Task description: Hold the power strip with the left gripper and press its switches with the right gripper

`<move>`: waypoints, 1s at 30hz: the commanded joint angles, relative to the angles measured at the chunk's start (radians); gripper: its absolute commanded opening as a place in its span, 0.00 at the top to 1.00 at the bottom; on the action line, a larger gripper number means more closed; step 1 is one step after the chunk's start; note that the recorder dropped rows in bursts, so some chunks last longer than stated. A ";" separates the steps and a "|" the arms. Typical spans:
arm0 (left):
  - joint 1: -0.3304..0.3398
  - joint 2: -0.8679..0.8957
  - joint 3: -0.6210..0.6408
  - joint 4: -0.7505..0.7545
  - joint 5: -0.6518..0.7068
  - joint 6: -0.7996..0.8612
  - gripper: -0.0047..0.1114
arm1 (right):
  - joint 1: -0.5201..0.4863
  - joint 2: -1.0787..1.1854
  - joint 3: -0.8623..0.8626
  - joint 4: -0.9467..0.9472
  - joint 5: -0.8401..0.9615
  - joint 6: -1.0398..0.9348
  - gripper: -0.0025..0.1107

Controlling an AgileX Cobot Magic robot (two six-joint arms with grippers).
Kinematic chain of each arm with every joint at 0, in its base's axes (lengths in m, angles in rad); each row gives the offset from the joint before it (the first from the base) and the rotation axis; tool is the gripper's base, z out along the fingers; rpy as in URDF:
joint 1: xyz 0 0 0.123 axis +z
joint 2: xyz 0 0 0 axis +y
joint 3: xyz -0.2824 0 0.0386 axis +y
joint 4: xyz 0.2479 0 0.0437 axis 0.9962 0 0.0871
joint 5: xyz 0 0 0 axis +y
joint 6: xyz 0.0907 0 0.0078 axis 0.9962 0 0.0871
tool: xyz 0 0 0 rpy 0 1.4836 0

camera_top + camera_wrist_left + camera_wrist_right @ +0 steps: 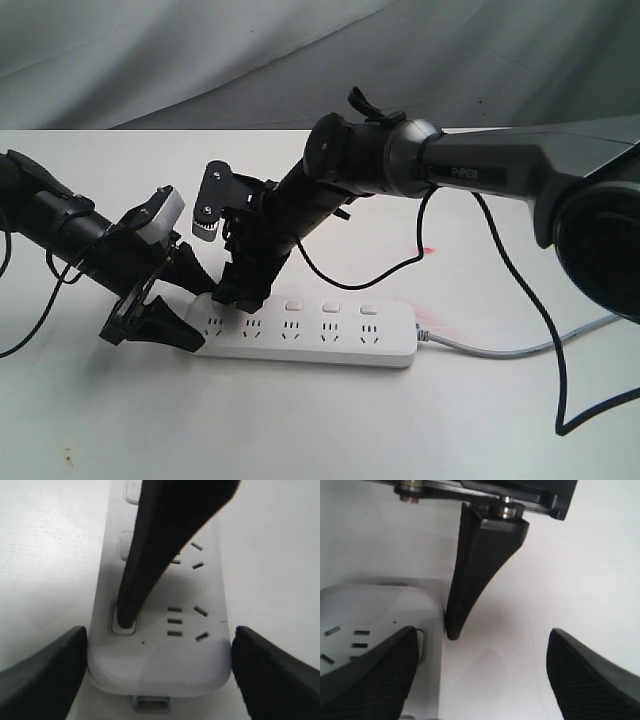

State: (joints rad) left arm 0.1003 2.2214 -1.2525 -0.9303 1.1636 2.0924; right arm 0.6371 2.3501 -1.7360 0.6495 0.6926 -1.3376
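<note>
The white power strip [310,338] lies flat on the table, and its grey cord [500,350] leaves at the right. My left gripper [198,312] straddles the strip's left end. In the left wrist view its fingers [45,675] press against both long sides of the strip [160,665]. My right gripper [238,288] comes down from above with its fingers wide apart. One right finger [160,540] rests its tip on the end switch [116,628]. Three more switches [330,307] show uncovered. In the right wrist view my right gripper [480,680] holds nothing.
The white table [330,430] ends at a grey cloth backdrop [200,60]. A loose black cable [545,330] hangs from the right arm over the table's right side. A faint pink mark [428,250] lies behind the strip.
</note>
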 commanded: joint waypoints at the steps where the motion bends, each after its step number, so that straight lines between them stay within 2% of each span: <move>1: 0.001 0.014 0.002 0.033 -0.043 0.001 0.54 | 0.004 0.058 0.029 -0.102 0.006 -0.023 0.39; 14: 0.001 0.014 0.002 0.033 -0.043 0.001 0.54 | 0.011 0.055 0.029 -0.069 -0.011 -0.009 0.39; 20: 0.001 0.014 0.002 0.033 -0.043 0.001 0.54 | -0.074 -0.120 0.029 0.126 0.031 -0.096 0.39; 23: 0.001 0.014 0.002 0.033 -0.043 0.001 0.54 | -0.120 -0.162 0.029 0.131 0.102 -0.098 0.39; 25: 0.001 0.014 0.002 0.033 -0.043 0.001 0.54 | -0.126 -0.160 0.034 0.131 0.130 -0.094 0.39; 30: 0.001 0.014 0.002 0.033 -0.043 0.001 0.54 | -0.099 -0.123 0.094 0.161 0.071 -0.134 0.39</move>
State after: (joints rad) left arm 0.1003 2.2214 -1.2525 -0.9303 1.1636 2.0924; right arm 0.5291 2.2117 -1.6577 0.7850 0.7738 -1.4509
